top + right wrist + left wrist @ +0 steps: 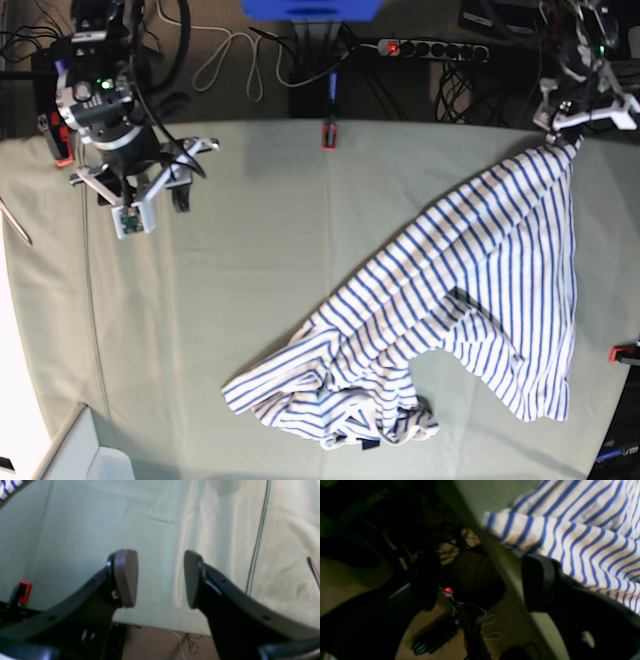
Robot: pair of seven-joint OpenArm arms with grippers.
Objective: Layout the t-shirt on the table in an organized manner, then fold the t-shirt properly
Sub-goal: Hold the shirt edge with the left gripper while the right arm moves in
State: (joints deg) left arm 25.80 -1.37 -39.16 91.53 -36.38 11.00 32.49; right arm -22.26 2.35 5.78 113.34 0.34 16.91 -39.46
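The t-shirt [470,320], white with thin blue stripes, sprawls over the right half of the bench [250,250], one corner drawn up to the far right edge and the rest trailing down to a crumpled heap at the near middle. Judge it light, limp cotton: it will sag, stretch along the pull and bunch wherever it drags, so you cannot push it flat, only lift and spread it.

The left gripper [562,128], at the far right corner in the base view, is open beside the shirt's corner, not yet holding it, the fabric fanning away from it in a triangle. In the left wrist view the striped cloth [582,535] runs behind one dark finger [540,580], and the open fingers have not pinched it yet.

The right gripper [161,578] hangs well apart from the shirt, over bare cloth at the far left, its fingers [126,577] part open and carrying nothing. A red clamp [24,588] shows at the bench edge beside it, and a thin cable [258,537] lies across the cover.

For the next hold, you would likely do best with a hem corner or shoulder seam, where doubled fabric gives the pads something to bite. The bunched near end hides its edges, so which corner lies where cannot be told.
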